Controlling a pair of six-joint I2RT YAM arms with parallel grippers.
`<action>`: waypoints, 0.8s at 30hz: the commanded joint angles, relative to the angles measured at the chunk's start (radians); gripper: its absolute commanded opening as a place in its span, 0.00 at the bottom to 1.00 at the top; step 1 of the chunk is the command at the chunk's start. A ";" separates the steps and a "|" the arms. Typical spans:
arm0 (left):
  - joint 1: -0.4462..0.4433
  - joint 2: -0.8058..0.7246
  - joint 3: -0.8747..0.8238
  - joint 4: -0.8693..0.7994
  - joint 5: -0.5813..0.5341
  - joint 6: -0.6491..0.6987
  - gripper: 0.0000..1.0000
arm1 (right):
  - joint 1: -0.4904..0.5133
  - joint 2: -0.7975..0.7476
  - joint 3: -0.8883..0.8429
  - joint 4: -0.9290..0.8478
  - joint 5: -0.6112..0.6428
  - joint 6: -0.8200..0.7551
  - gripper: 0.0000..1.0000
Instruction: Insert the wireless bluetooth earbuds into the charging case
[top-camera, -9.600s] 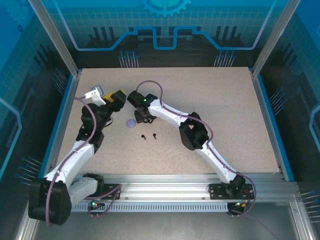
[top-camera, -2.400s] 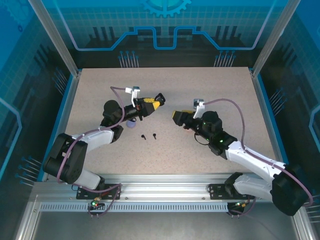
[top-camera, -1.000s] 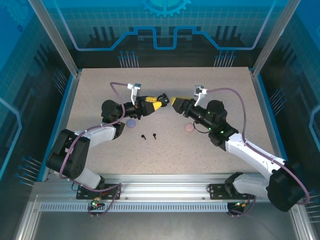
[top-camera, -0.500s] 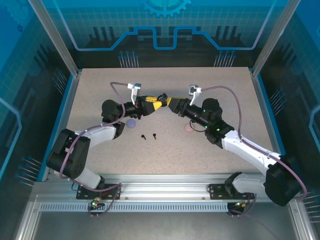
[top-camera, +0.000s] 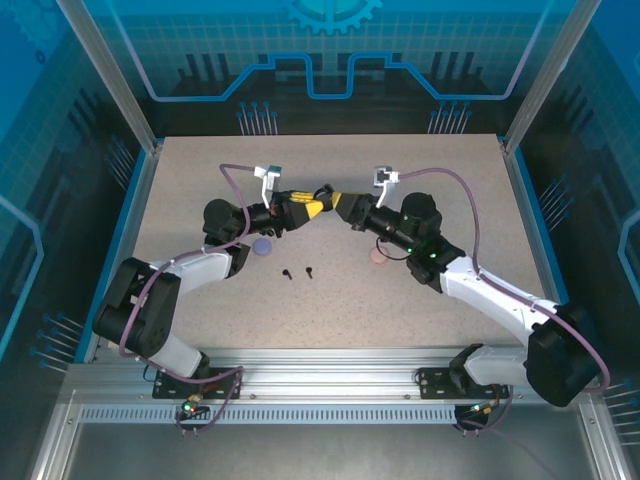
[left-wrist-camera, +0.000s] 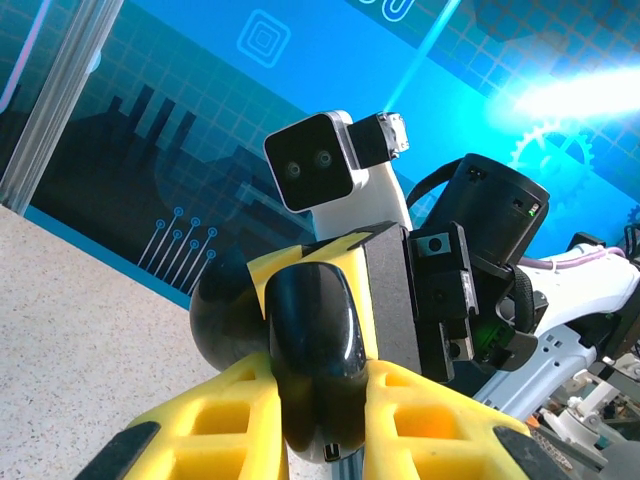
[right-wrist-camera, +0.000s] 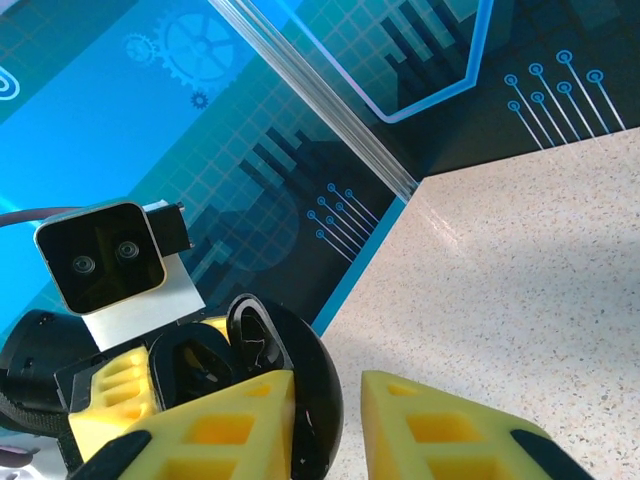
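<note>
Top external view: two black earbuds (top-camera: 287, 273) lie untouched on the worktop (top-camera: 450, 180), near the purple case (top-camera: 262, 246). Above them the left claw (top-camera: 318, 199) stays clamped on the black charging case (top-camera: 325, 191), which looks open and is held off the surface. Over the last few seconds the right claw (top-camera: 337, 200) has swung in to meet it, jaws narrowing at its lid. Whether they pinch it I cannot tell. This is likely a handover or re-grip, so insertion has not begun.
</note>
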 joint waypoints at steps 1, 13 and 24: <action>-0.019 0.002 0.024 0.051 0.028 -0.001 0.00 | 0.010 0.028 0.039 0.020 -0.031 0.007 0.21; -0.020 0.001 0.028 0.051 0.020 0.002 0.00 | 0.011 0.023 0.041 0.011 -0.030 0.001 0.00; -0.014 0.039 0.012 0.051 -0.058 0.033 0.39 | 0.003 0.021 0.117 -0.125 0.047 -0.056 0.00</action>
